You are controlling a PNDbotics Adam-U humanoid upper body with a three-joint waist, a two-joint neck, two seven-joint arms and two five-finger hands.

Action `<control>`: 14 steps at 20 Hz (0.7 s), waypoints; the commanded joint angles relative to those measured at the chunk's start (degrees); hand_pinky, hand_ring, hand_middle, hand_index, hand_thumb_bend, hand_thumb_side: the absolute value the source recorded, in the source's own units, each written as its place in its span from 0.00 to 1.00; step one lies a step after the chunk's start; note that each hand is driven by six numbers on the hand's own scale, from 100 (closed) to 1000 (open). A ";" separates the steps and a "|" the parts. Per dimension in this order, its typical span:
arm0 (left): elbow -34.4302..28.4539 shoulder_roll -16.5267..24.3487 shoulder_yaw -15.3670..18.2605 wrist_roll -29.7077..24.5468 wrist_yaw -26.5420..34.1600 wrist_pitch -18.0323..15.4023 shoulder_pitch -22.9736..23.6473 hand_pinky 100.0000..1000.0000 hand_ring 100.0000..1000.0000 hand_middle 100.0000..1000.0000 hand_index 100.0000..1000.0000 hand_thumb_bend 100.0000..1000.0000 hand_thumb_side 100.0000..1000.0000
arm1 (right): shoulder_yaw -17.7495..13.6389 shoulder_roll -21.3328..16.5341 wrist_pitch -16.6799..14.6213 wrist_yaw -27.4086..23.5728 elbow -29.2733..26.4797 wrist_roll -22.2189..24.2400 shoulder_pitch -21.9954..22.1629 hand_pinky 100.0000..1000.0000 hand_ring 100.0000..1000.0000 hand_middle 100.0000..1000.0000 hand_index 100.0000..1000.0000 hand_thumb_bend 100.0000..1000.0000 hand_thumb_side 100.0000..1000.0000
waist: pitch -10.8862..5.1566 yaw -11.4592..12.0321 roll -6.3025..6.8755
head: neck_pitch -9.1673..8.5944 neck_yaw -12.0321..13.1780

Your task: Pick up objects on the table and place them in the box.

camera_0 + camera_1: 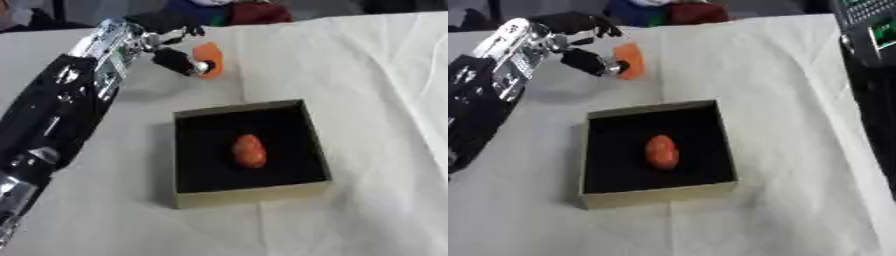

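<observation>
A rectangular box (251, 194) with tan walls and a black inside stands in the middle of the white table. In it lies a reddish-orange oval object (248, 151). Behind the box, at the far left, my left hand (178, 59) has its thumb and curled fingers round an orange object (210, 56), which looks raised a little off the cloth. My left arm comes in from the lower left. My right hand shows in neither view.
A white cloth (376, 100) covers the table. Blue and red things (232, 11) lie at the far edge. A dark arm part with a green display (870, 35) fills the right eye view's right edge.
</observation>
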 commanded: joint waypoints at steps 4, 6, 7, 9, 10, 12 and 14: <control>1.28 0.32 2.00 1.80 -2.65 1.26 -2.06 0.70 0.87 0.85 0.96 0.31 0.83 | -0.25 -0.25 -0.19 0.60 -0.31 0.43 -1.68 0.86 0.72 0.53 0.72 0.01 0.81 | -0.55 -0.69 0.07 | -1.37 0.85; 1.77 0.38 2.40 2.63 -3.80 2.05 -2.23 0.70 0.87 0.85 0.96 0.29 0.83 | -0.14 -0.28 -0.28 0.68 -0.23 0.55 -1.75 0.86 0.72 0.53 0.72 0.01 0.81 | -0.34 -0.93 0.13 | -1.43 1.02; 2.01 0.39 2.57 2.91 -4.12 2.30 -2.29 0.70 0.87 0.85 0.96 0.27 0.84 | -0.11 -0.30 -0.32 0.71 -0.18 0.60 -1.77 0.86 0.72 0.53 0.72 0.01 0.81 | -0.24 -1.03 0.16 | -1.51 1.07; 2.64 0.37 3.02 3.07 -4.05 2.70 -2.35 0.70 0.86 0.85 0.95 0.25 0.87 | -0.08 -0.28 -0.36 0.77 -0.07 0.65 -1.83 0.86 0.72 0.53 0.72 0.01 0.81 | -0.03 -1.26 0.23 | -1.79 1.23; 3.02 0.34 3.30 3.01 -3.68 2.94 -2.36 0.70 0.86 0.85 0.95 0.24 0.88 | -0.07 -0.25 -0.39 0.83 -0.05 0.64 -1.86 0.86 0.72 0.53 0.72 0.01 0.81 | 0.08 -1.39 0.27 | -1.92 1.35; 3.81 0.28 3.78 2.66 -2.63 3.45 -2.32 0.70 0.86 0.85 0.95 0.23 0.90 | -0.14 -0.21 -0.42 0.94 -0.09 0.49 -1.92 0.86 0.72 0.53 0.72 0.01 0.81 | 0.33 -1.67 0.36 | -2.27 1.62; 4.48 0.38 4.17 2.51 -1.72 4.20 -2.34 0.70 0.86 0.85 0.95 0.23 0.91 | -0.24 -0.14 -0.38 0.93 -0.16 0.24 -1.99 0.86 0.72 0.53 0.72 0.01 0.81 | 0.62 -2.03 0.47 | -2.70 1.89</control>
